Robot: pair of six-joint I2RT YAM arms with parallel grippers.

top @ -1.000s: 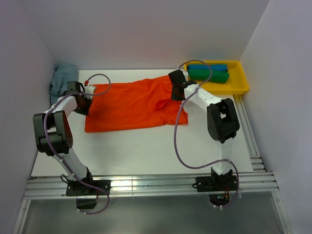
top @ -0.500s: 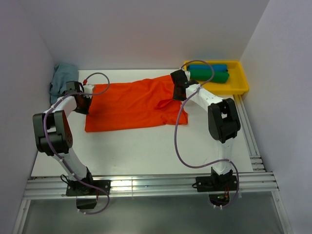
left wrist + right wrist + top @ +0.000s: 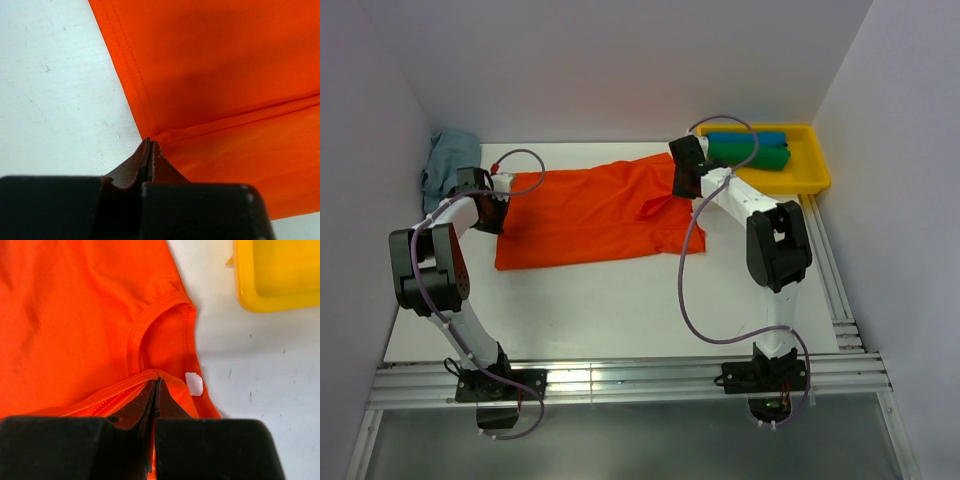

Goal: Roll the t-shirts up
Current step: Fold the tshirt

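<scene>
The orange-red t-shirt [image 3: 590, 215] lies spread flat across the back half of the table. My left gripper [image 3: 496, 214] is at its left edge, and in the left wrist view its jaws [image 3: 150, 143] are shut on a folded corner of the hem. My right gripper [image 3: 682, 188] is at the shirt's right end, shut [image 3: 156, 381] on a folded-over seam edge right beside the white neck label [image 3: 194, 384], just below the neckline [image 3: 150, 325]. A blue rolled t-shirt [image 3: 745, 138] and a green one [image 3: 750, 156] lie in the yellow tray [image 3: 817, 172].
The yellow tray stands at the back right corner, and its corner [image 3: 280, 280] shows close to my right gripper. A crumpled pale grey-blue cloth [image 3: 445, 160] lies at the back left by the wall. White walls close in the left, back and right sides.
My right gripper has moved a little toward the back wall, taking the pinched shirt edge with it. The left gripper has stayed in place.
</scene>
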